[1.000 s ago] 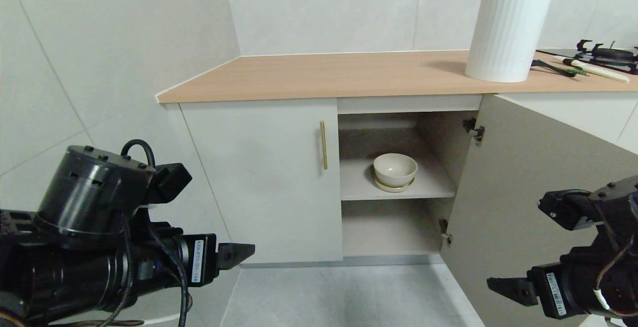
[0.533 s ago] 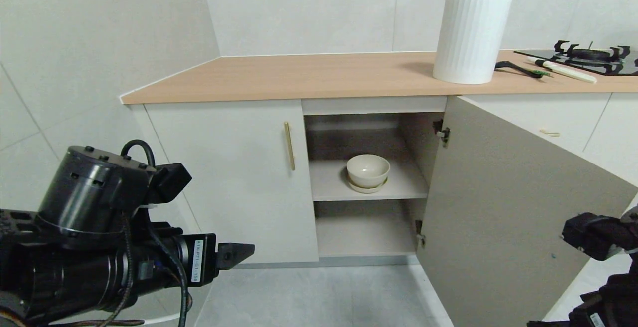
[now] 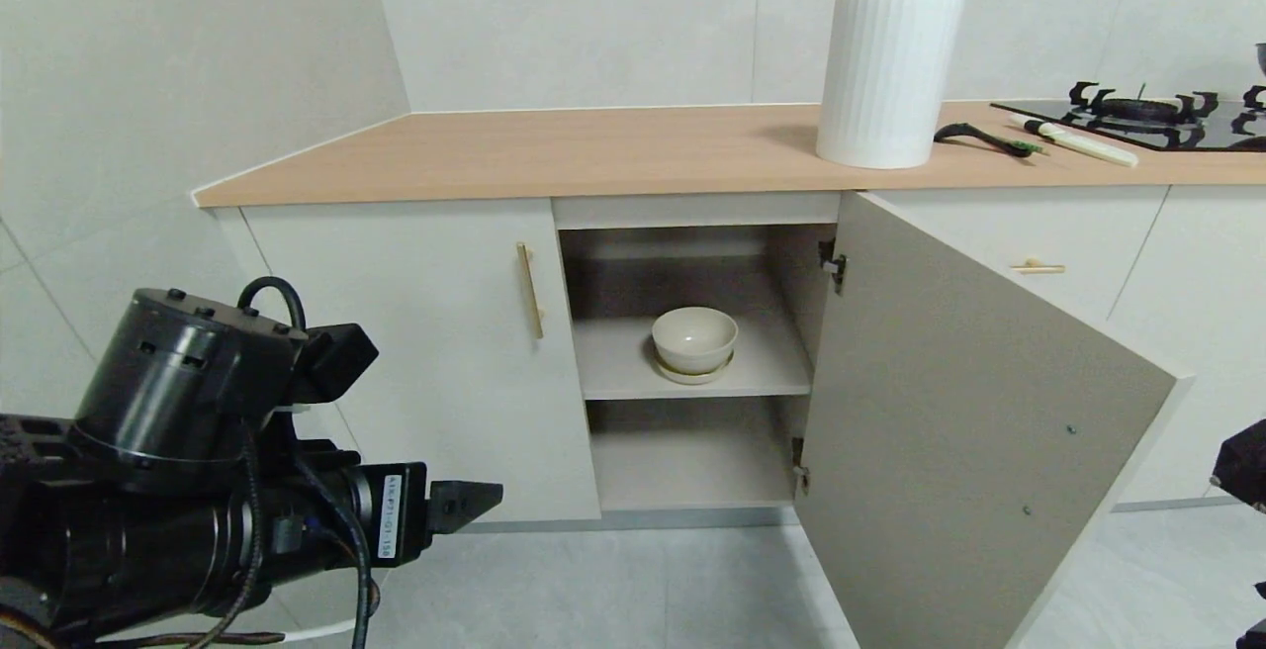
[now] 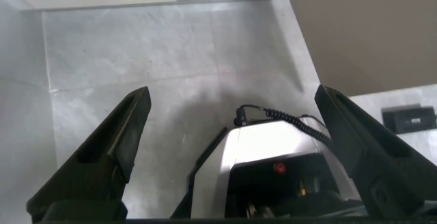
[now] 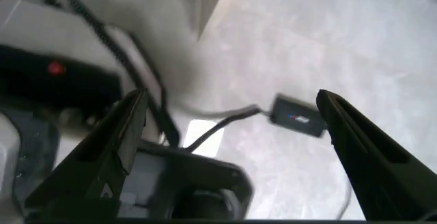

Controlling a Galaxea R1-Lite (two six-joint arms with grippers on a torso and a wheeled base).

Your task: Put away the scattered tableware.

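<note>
One open cabinet door [image 3: 969, 431] beside the shelved bowl [image 3: 694, 337].

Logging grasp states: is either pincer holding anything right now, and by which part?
Nothing is held. The left pincer and the right pincer are both open and empty.

One bowl [image 3: 694, 334], one saucer [image 3: 692, 373], one white ribbed canister [image 3: 887, 75], two countertop utensils [image 3: 1074, 141].

A cream-coloured round ceramic bowl [image 3: 694, 337] stands upright, mouth up, on a small pale yellowish round saucer [image 3: 692, 377]. The saucer's rim shows around the bowl's foot from 3 through 6 to 9 o'clock. The pair sits about mid-way along the open cabinet's upper shelf [image 3: 613, 372], just off the head view's centre toward 4 o'clock.
</note>
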